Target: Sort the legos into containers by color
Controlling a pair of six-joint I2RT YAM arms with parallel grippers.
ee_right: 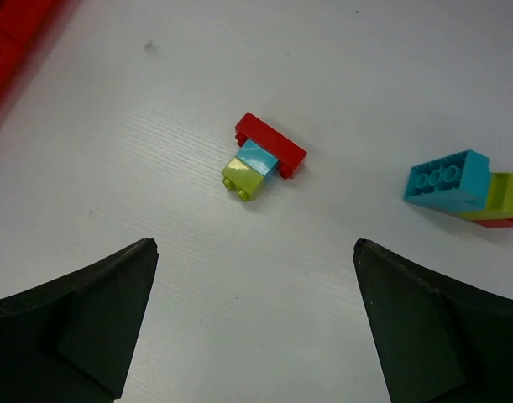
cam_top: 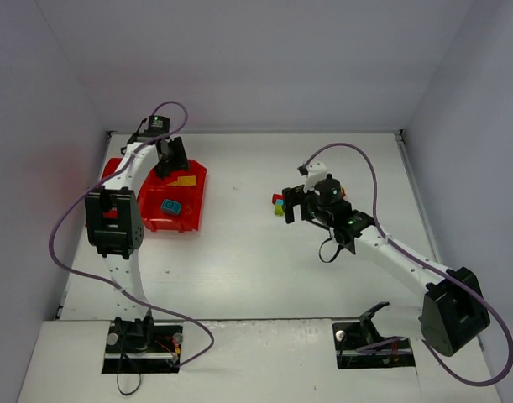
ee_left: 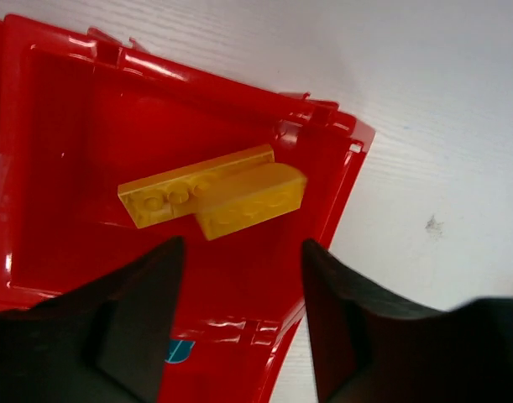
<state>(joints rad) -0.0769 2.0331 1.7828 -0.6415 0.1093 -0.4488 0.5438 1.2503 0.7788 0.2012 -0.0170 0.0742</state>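
You have the white table [cam_top: 264, 269] in front of you, with the left arm [cam_top: 122, 218] reaching to the far left and the right arm [cam_top: 399, 260] stretched toward the middle. The red tray [cam_top: 185, 220] sits at the far left of the table, partly hidden under the left arm.

Your left gripper [ee_left: 243, 243] hangs over the tray's far right compartment, its fingers [ee_left: 147, 319] apart and gripping nothing. Your right gripper [ee_right: 254, 248] hovers above the bare table to the right of the tray, its fingers [ee_right: 96, 311] spread wide and empty.

Two yellow legos [ee_left: 189, 189] lie touching in that far right compartment, and one teal lego [cam_top: 170, 206] lies in the near right compartment.

On the table ahead of your right gripper, a red lego [ee_right: 271, 144], a teal one [ee_right: 258, 157] and a lime one [ee_right: 248, 176] sit joined together. Another clump [ee_right: 447, 178] of teal, lime and red lies just to their right.
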